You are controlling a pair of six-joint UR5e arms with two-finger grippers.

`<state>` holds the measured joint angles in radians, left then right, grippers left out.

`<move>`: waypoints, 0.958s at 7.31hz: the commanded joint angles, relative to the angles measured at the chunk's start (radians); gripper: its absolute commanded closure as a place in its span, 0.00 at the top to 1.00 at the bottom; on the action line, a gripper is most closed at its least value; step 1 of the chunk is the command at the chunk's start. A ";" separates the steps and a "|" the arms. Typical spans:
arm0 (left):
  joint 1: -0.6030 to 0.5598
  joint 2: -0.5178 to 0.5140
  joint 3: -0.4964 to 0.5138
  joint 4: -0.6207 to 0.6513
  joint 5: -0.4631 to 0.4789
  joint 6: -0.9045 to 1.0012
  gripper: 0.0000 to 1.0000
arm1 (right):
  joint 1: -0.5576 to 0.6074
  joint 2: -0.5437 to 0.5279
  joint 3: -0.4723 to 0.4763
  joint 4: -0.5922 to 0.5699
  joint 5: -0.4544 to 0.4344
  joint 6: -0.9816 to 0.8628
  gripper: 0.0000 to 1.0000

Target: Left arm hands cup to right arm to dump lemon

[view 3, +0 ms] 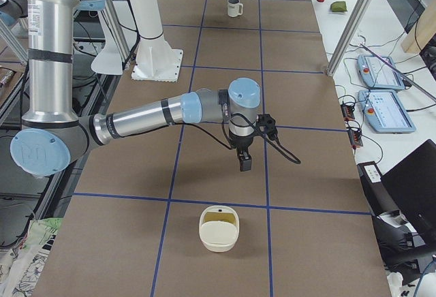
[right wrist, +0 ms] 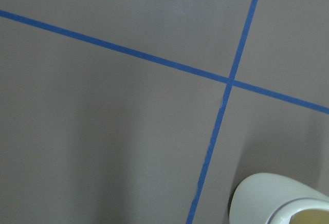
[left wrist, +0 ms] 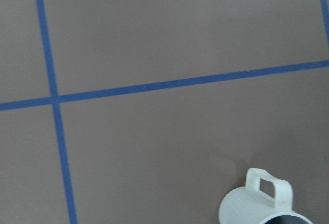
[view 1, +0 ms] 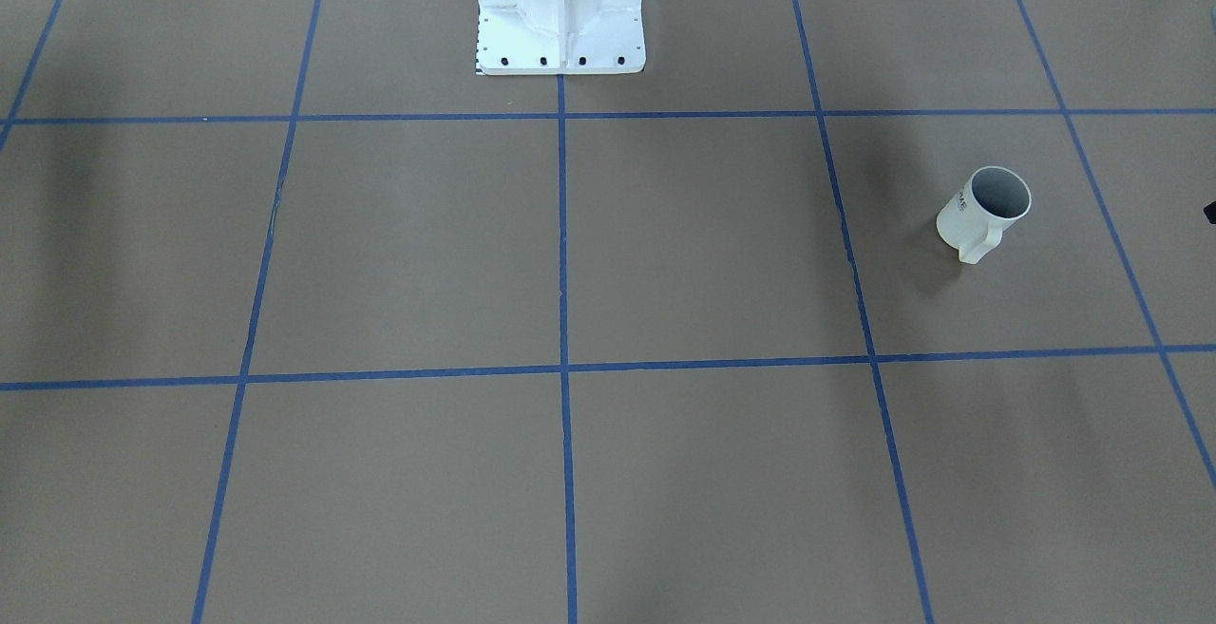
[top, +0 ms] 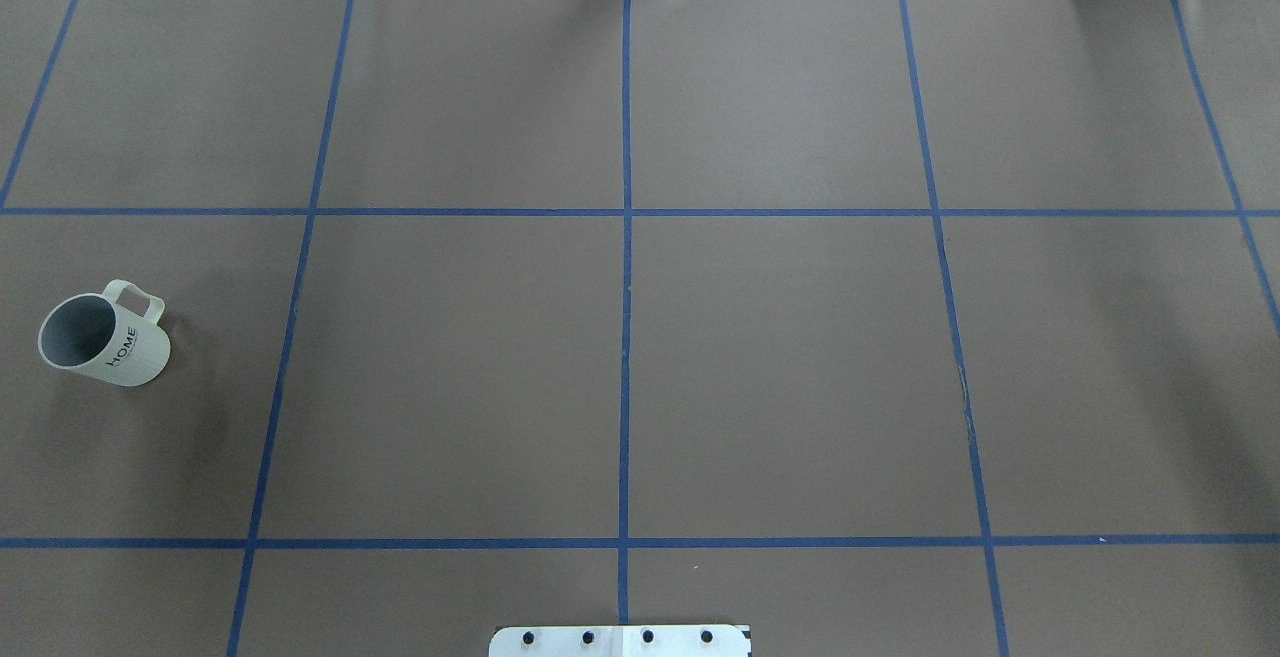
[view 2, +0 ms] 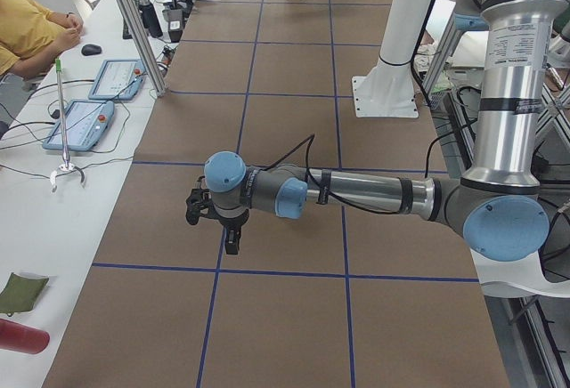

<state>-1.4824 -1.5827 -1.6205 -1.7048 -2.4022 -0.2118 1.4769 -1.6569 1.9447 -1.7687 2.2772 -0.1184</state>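
The cup (top: pixel 104 340) is a white mug with black lettering. It stands upright on the brown table at the robot's far left, handle turned away from the robot. It also shows in the front view (view 1: pixel 983 214), far off in the right side view (view 3: pixel 234 7), and at the bottom edge of the left wrist view (left wrist: pixel 259 203). Its visible inside is grey; no lemon shows. The left gripper (view 2: pixel 230 244) hangs above the table, and the arm hides the cup in that view. The right gripper (view 3: pixel 244 163) hangs above the table. I cannot tell whether either is open or shut.
A cream container (view 3: pixel 219 229) with a yellowish inside stands on the table near the robot's right end, just beyond the right gripper; its rim shows in the right wrist view (right wrist: pixel 280 201). The white robot pedestal (view 1: pixel 560 11) stands at the middle of the table's back edge. Blue tape lines grid the table.
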 commanded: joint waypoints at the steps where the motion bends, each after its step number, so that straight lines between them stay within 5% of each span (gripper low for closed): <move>1: -0.006 0.029 -0.009 0.004 -0.011 -0.001 1.00 | -0.001 -0.023 -0.035 -0.008 -0.002 0.008 1.00; 2: -0.009 0.015 -0.054 0.016 -0.008 -0.004 1.00 | -0.001 -0.020 -0.062 0.059 -0.001 0.011 1.00; 4: -0.012 0.015 -0.123 0.128 0.009 0.074 1.00 | 0.000 -0.002 -0.154 0.106 0.173 0.057 1.00; 7: -0.018 0.033 -0.111 0.131 0.018 0.126 1.00 | 0.011 0.045 -0.127 0.089 0.174 0.062 1.00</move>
<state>-1.4993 -1.5532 -1.7340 -1.5760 -2.3811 -0.0941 1.4808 -1.6313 1.8183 -1.6693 2.4455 -0.0588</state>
